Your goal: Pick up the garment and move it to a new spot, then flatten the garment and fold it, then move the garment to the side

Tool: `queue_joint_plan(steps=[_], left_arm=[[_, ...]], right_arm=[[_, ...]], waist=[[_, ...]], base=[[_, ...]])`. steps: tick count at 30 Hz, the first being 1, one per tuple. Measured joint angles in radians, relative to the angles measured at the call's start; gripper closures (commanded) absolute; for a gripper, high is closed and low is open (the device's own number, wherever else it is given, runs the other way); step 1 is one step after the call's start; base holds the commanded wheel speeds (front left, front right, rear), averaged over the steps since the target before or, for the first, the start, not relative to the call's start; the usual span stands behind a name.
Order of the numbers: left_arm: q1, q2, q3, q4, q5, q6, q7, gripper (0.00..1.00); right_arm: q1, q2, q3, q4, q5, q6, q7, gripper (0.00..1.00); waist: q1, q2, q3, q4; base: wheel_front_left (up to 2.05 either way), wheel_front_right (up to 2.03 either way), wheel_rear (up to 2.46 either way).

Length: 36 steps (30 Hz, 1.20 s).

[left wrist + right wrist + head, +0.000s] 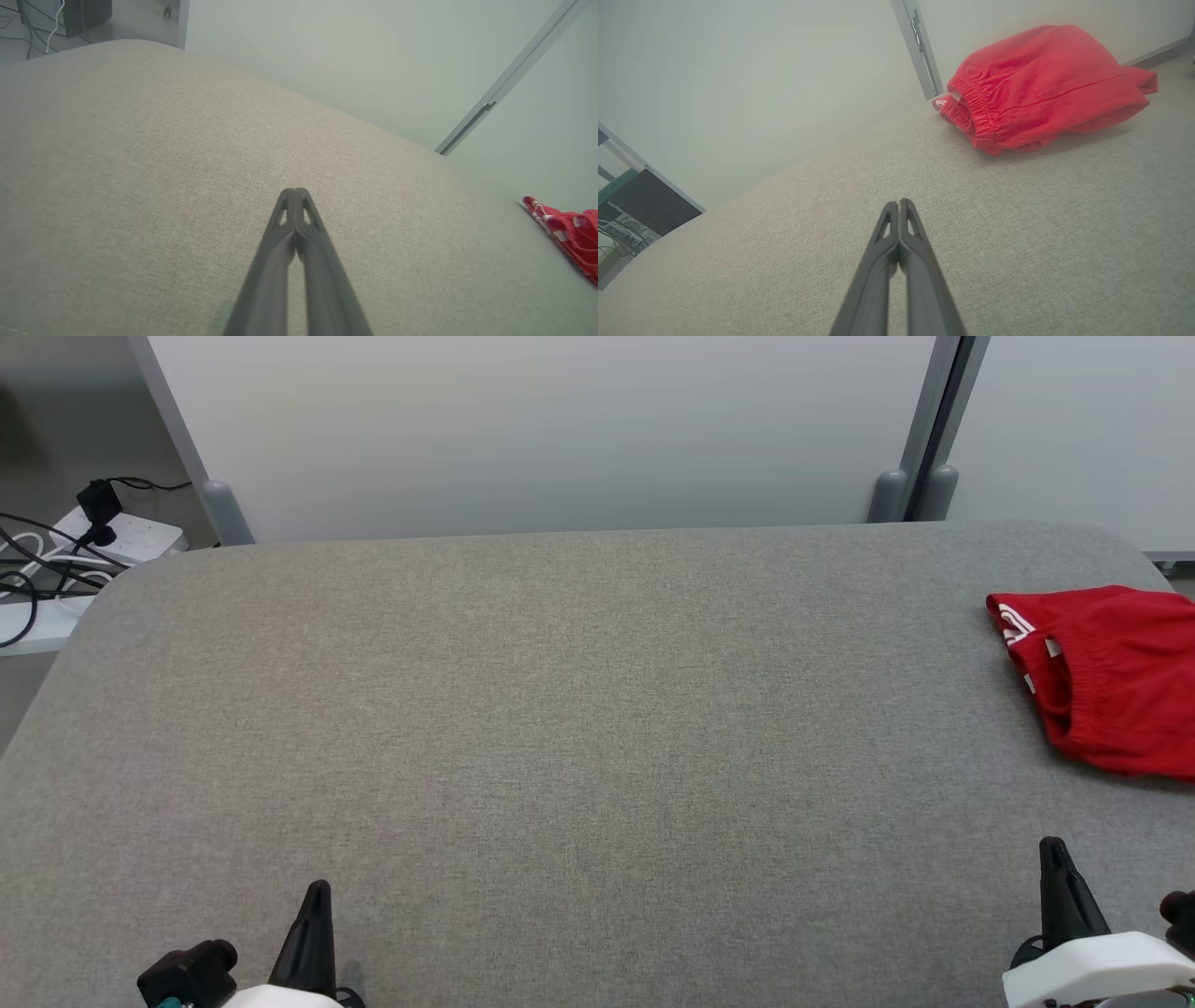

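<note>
The garment (1111, 672) is a red pair of shorts with white stripes and an elastic waistband, lying folded near the right edge of the grey table (560, 709). It shows at the upper right of the right wrist view as garment (1041, 88) and at the far right edge of the left wrist view as garment (572, 233). My left gripper (316, 896) rests at the lower left, shut and empty, far from the cloth. My right gripper (1053, 849) stands at the lower right, shut and empty, a short way in front of the garment. Both grippers (295, 192) (898, 204) have their tips pressed together.
A white partition wall (541, 429) with grey posts (224, 509) (910, 495) runs along the table's far edge. A white power strip with black cables (103, 537) lies on the floor beyond the far left corner.
</note>
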Motion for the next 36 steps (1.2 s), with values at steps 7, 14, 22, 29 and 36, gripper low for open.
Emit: queue_joint_plan(steps=[7, 14, 22, 29, 36], left_arm=[[-0.002, 0.000, 0.006, -0.006, -0.085, -0.007, 0.020, 1.00], [-0.006, 0.001, 0.011, -0.013, -0.167, -0.015, 0.038, 1.00], [-0.023, 0.001, 0.015, -0.019, -0.264, -0.016, 0.064, 1.00], [-0.023, 0.002, 0.020, -0.022, -0.348, -0.024, 0.083, 1.00], [-0.024, 0.002, 0.025, -0.028, -0.429, -0.025, 0.100, 1.00]], right_arm=[[0.000, 0.002, 0.000, -0.012, 0.086, 0.000, 0.018, 1.00], [0.000, 0.003, -0.001, -0.022, 0.166, 0.000, 0.037, 1.00], [-0.001, 0.003, -0.002, -0.027, 0.262, 0.000, 0.063, 1.00], [-0.001, 0.004, -0.002, -0.033, 0.346, 0.000, 0.082, 1.00], [-0.001, 0.004, -0.003, -0.049, 0.428, 0.000, 0.098, 1.00]], waist=[[0.0000, 0.0000, 0.002, -0.001], [-0.0001, 0.0000, 0.003, -0.002], [-0.0001, 0.0000, 0.005, -0.004], [-0.0001, 0.0000, 0.006, -0.005], [-0.0001, 0.0000, 0.008, -0.006]], base=[[0.00, 0.00, 0.00], [0.00, 0.00, 0.00], [0.00, 0.00, 0.00], [0.00, 0.00, 0.00], [0.00, 0.00, 0.00]])
